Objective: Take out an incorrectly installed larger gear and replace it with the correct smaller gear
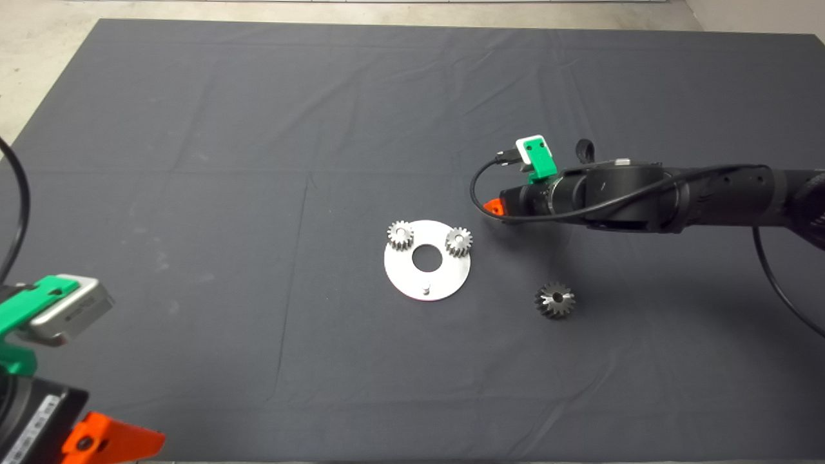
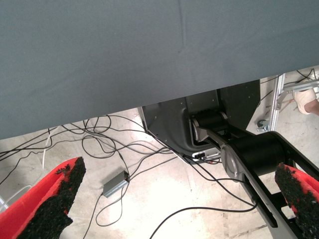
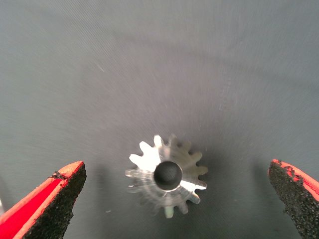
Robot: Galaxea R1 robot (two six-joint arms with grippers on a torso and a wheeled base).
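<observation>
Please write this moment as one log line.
right gripper: open above gear on mat | left gripper: open, parked lower left | plate: one pin empty

A round plate (image 1: 427, 278) lies near the middle of the mat (image 1: 193, 161). Two gears sit on the plate's far side: one gear (image 1: 400, 235) at its far left edge, another gear (image 1: 459, 241) at its far right edge, with the plate's centre hole between them. A peg (image 1: 425, 289) stands on the plate's near side. The larger gear (image 1: 555, 300) lies on the mat to the right of the plate, apart from it. The right gripper (image 3: 174, 199) hangs over a gear (image 3: 167, 175) that lies flat on the mat between its wide-spread fingers. The left gripper (image 1: 77, 425) waits at the mat's near left corner.
</observation>
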